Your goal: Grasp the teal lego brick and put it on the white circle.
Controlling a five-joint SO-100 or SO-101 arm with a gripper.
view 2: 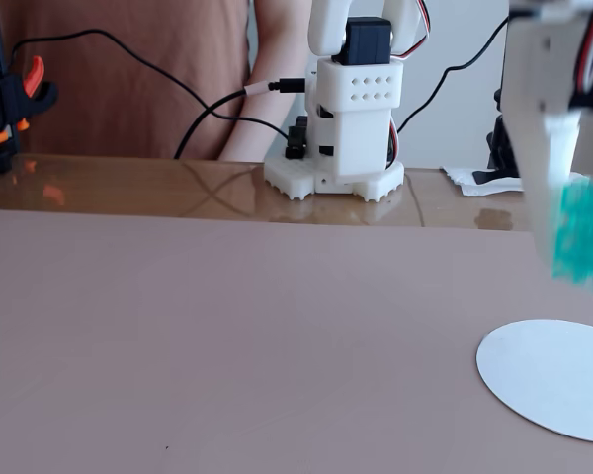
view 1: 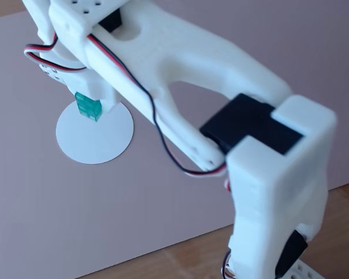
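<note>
The teal lego brick [view 1: 88, 107] is held in my white gripper [view 1: 92, 103], which is shut on it. In a fixed view it hangs over the upper edge of the white circle [view 1: 95, 138]. In the other fixed view the brick [view 2: 584, 233] looks blurred and sits a little above the white circle [view 2: 559, 379], clear of its surface, with the gripper [view 2: 576, 212] coming down from the top right. One white finger [view 2: 548, 163] shows beside the brick; the other is hidden. The arm [view 1: 221, 87] reaches across the view from the lower right.
The pink mat [view 1: 75, 221] covers the table and ends at a wooden strip [view 2: 128, 188]. The arm's base [view 2: 336, 148] stands at the back with cables. A person in a brown shirt [view 2: 128, 69] sits behind. An orange and black clamp [view 2: 10, 99] is at far left.
</note>
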